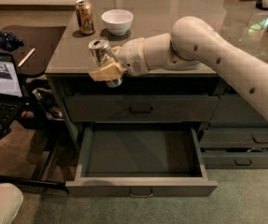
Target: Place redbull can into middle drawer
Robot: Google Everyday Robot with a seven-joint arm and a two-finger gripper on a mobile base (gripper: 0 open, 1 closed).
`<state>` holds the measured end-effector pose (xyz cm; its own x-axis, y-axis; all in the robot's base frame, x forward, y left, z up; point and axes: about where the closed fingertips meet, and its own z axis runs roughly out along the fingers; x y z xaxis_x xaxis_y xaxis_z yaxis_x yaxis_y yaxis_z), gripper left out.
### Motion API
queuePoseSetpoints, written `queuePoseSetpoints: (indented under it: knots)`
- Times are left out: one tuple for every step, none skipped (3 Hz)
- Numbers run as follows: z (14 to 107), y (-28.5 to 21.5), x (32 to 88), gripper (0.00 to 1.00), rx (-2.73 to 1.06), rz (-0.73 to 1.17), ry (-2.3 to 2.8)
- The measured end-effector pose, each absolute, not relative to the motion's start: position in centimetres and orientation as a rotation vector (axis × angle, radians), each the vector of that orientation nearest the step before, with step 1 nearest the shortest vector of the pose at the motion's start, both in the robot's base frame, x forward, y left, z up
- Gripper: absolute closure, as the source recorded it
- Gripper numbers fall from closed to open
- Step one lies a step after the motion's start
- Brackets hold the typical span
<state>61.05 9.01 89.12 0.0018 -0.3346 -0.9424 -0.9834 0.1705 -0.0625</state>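
My gripper is shut on the redbull can, a slim silver-grey can held tilted in front of the counter's front edge, above the top drawer's left part. Tan fingers wrap its lower body; its pull-tab top shows. The middle drawer stands pulled wide open below, grey-green and empty inside, with a small dark handle at its front centre. The can hangs above and left of the drawer's inside.
A gold-brown can and a white bowl stand on the counter behind. The shut top drawer is above the open one. A neighbouring drawer stack is right. A laptop and chair frame are left.
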Motion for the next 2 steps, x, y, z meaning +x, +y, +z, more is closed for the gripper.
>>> queuePoseSetpoints:
  knots:
    - [83.7,7.4,59.2,1.0,-1.311,0.896,1.667]
    - [76.8,6.8,57.0,1.0,-1.301,0.958,1.803]
